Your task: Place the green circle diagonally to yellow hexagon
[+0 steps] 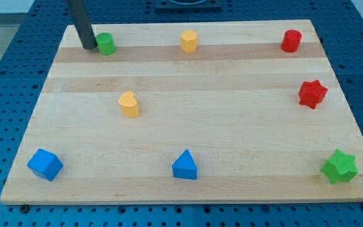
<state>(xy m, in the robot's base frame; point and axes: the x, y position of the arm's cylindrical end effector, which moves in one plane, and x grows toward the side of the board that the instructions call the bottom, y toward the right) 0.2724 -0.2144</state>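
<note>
The green circle (106,43) stands near the board's top left corner. The yellow hexagon (189,40) stands at the top middle, well to the right of it. My tip (89,47) rests on the board just left of the green circle, touching or nearly touching its left side. The rod rises out of the view's top.
A yellow heart-like block (129,104) sits left of centre. A red cylinder (291,40) is at top right, a red star (312,93) at the right edge, a green star (339,166) at bottom right, a blue triangle (184,166) at bottom middle, a blue cube (45,164) at bottom left.
</note>
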